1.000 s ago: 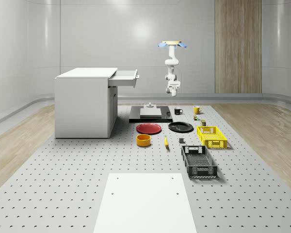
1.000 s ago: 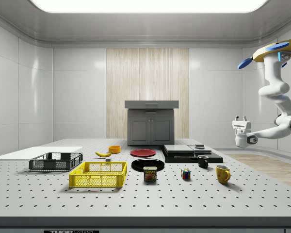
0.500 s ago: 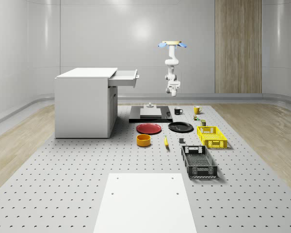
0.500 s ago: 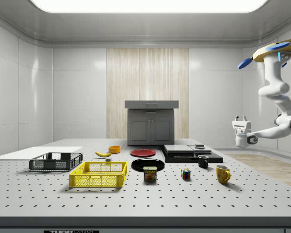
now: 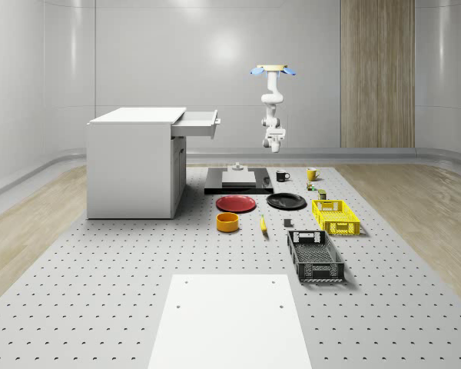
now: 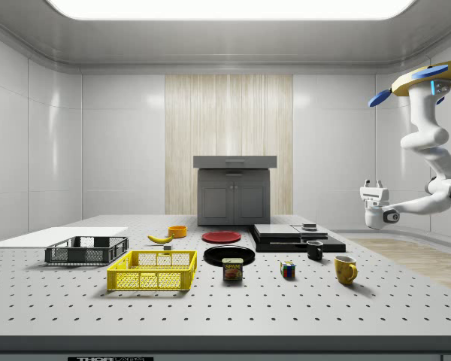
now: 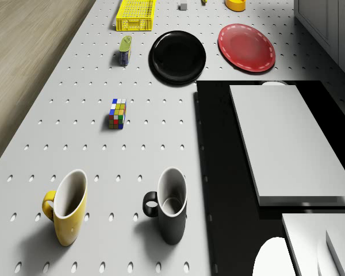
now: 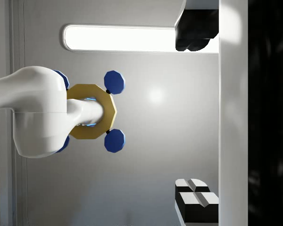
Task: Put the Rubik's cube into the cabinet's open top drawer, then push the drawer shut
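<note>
Drawer (image 5: pixel 199 118) open, crates (image 5: pixel 336 216) hold nothing visible; jaws' state can't be told.

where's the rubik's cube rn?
On the table in the side view, the Rubik's cube sits between the spam can and the yellow mug, in front of the black mug.

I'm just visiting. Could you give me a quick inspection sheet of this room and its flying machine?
Surface: perforated table, white sheet on it.
Job's things: cube lies on table near can; cabinet with top drawer open.
Clutter: yellow mug, black mug, red plate, black plate, yellow basket, black basket, banana, bowl.
Claw: open, empty, in the air; drone hovers beyond the mugs.
Cables: nothing seen.
Surroundings: pale walls, wood panel.
</note>
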